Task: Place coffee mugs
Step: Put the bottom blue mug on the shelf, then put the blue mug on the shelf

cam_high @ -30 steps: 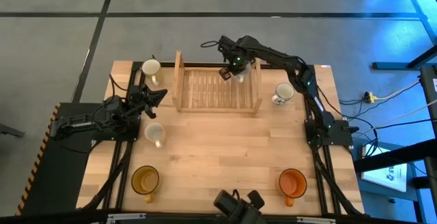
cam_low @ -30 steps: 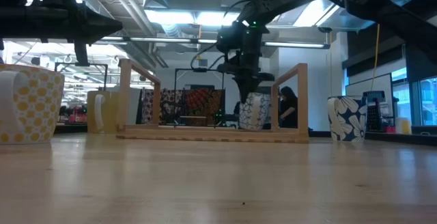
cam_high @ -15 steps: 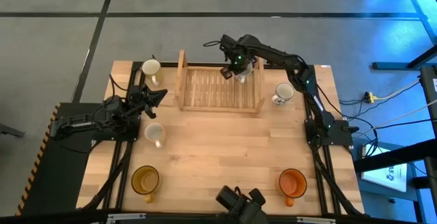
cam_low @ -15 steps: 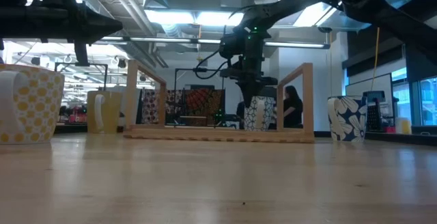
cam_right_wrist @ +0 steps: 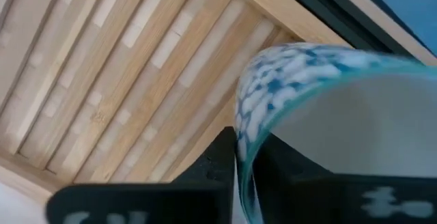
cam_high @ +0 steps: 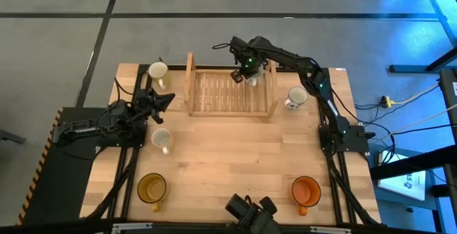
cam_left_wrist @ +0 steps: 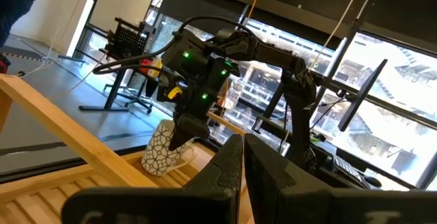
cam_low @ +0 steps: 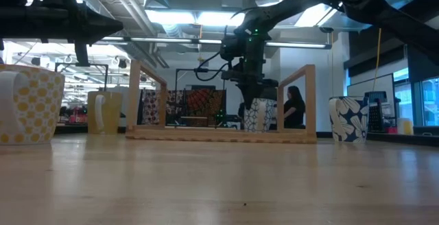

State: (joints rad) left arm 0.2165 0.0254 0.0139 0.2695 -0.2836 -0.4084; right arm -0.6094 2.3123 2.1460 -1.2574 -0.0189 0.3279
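Observation:
My right gripper (cam_high: pixel 246 70) is over the far right corner of the wooden slatted rack (cam_high: pixel 230 93) and is shut on a white mug with a dark crackle pattern (cam_low: pixel 257 114), which stands upright inside the rack. My left gripper (cam_high: pixel 163 100) waits shut near the table's left edge, beside the rack. Two white mugs (cam_high: pixel 157 71) (cam_high: pixel 162 140) stand on the table's left side. A blue-flowered mug (cam_high: pixel 296 97) stands right of the rack. The amber mug (cam_high: pixel 152 187) and the orange mug (cam_high: pixel 305 190) stand near the front edge. My right gripper holds the crackle-patterned mug by its rim (cam_right_wrist: pixel 240 118), with one finger (cam_right_wrist: pixel 273 166) inside the mug and the other finger (cam_right_wrist: pixel 217 162) outside. The fingers come from above, pointing down. The mug stands upright with its base down at the rack's slats (cam_low: pixel 255 129).
The rack's upright end walls (cam_low: pixel 305 98) (cam_low: pixel 137 96) stand on either side of the held mug. A bare stretch of tabletop (cam_high: pixel 235 155) lies between the rack and the front mugs. A camera mount (cam_high: pixel 250 212) sits at the near edge.
My right gripper, with the mug in its hold, has come down a little. The rack has slid a little toward the table's right edge. Both have barely moved in the last half second.

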